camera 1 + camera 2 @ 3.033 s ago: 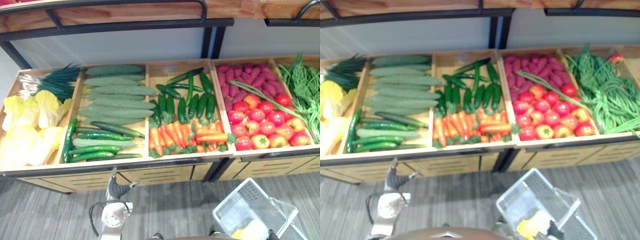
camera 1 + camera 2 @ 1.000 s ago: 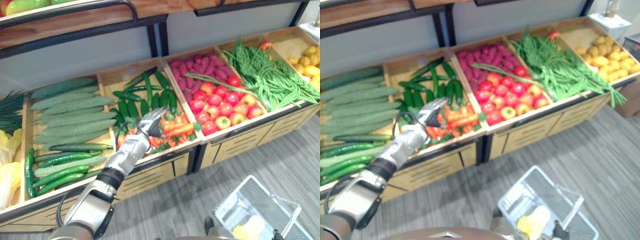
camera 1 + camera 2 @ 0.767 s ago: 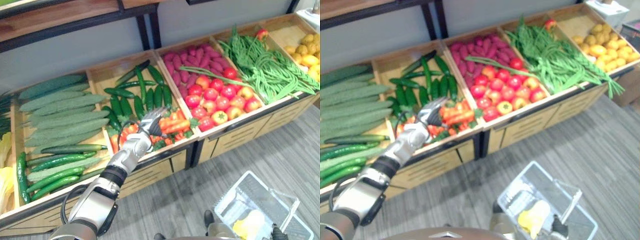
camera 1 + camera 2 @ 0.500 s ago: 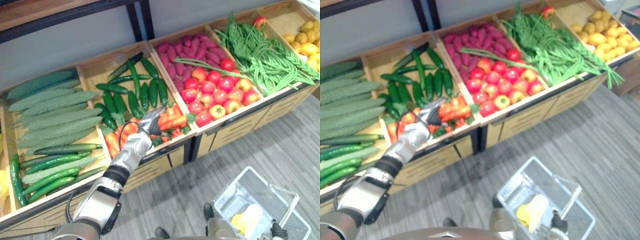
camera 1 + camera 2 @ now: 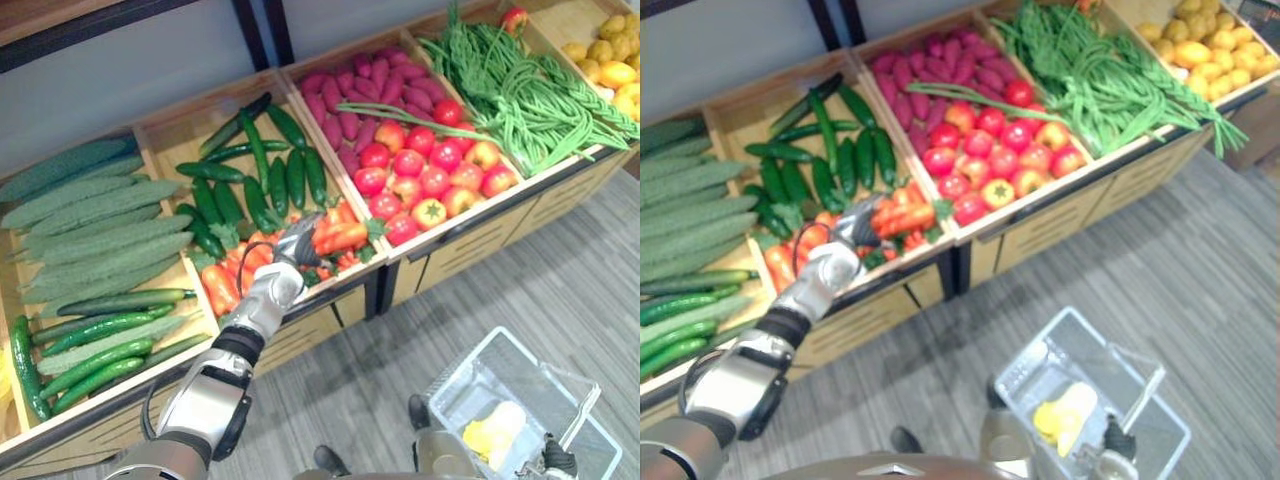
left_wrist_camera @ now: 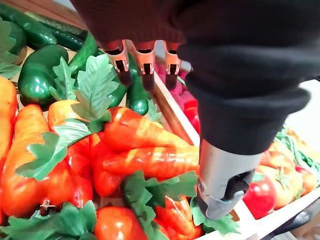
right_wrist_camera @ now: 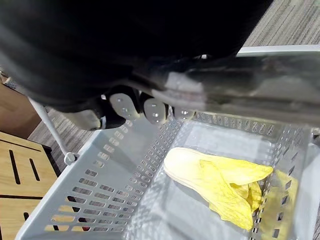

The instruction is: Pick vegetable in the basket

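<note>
1. Hovering over the carrots (image 6: pixel 142 134), the left hand (image 5: pixel 296 243) keeps its fingers (image 6: pixel 146 64) straight and its thumb apart, gripping nothing
2. Since a second ago it has barely shifted against the pile and mostly the view has swung, so the grasp is not yet made
3. Carrots lie in the bench's (image 5: pixel 300 338) front compartment, cucumbers (image 5: pixel 255 195) just behind
4. Right hand (image 7: pixel 152 110) stays curled round the handle of the basket (image 7: pixel 100 190) above the floor, a yellow leafy vegetable (image 7: pixel 215 177) already inside
</note>
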Robot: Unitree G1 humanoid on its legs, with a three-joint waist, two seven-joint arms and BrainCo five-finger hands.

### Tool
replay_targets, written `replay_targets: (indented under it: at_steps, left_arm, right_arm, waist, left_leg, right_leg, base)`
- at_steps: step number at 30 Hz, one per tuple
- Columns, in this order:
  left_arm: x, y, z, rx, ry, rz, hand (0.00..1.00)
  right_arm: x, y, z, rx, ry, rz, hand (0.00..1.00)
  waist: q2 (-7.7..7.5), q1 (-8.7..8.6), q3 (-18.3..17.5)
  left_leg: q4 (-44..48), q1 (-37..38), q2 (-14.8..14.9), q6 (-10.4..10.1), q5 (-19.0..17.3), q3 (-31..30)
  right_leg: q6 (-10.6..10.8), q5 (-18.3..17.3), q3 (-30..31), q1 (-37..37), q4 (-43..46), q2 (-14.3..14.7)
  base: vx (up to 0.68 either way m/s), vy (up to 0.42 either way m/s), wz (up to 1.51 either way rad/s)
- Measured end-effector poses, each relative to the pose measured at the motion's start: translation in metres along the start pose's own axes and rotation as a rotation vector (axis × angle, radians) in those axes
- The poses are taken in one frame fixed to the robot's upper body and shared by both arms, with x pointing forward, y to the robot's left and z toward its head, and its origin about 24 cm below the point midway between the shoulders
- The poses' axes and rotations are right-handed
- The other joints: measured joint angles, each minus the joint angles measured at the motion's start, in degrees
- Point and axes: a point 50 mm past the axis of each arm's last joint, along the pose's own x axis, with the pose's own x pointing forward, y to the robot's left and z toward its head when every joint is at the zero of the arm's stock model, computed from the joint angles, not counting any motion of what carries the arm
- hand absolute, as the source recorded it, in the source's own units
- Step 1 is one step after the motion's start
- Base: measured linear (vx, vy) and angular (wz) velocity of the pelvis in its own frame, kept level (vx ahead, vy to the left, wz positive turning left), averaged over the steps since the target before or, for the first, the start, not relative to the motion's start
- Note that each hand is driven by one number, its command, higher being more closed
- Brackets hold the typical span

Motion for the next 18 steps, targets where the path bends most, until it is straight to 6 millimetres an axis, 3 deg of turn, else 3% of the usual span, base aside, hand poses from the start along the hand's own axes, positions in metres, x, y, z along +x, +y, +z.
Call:
replay_targets:
  at_steps: [7,18]
  left_arm:
    - [0.001,0.001,-0.004,-0.044,0.031,0.006,0.00]
    - [0.009,0.009,0.006,-0.059,0.022,0.034,0.00]
  right_arm:
    - [0.000,0.001,0.002,0.002,-0.005,0.001,1.00]
    - [0.003,0.006,0.012,0.011,-0.032,0.004,1.00]
  waist:
    - [0.19,-0.38,0.61]
    - [1.15,-0.71,1.98]
  left_leg:
    - [0.01,-0.63,0.01,0.00,0.00,0.63]
    - [0.01,-2.00,0.02,-0.06,-0.04,1.94]
  right_leg:
    - [0.04,0.26,0.62,-1.04,-0.07,0.21]
    - [0.08,0.94,1.85,-3.14,-0.15,0.61]
  base:
    - [0.00,-0.019,-0.05]
    - [-0.02,-0.031,-0.06]
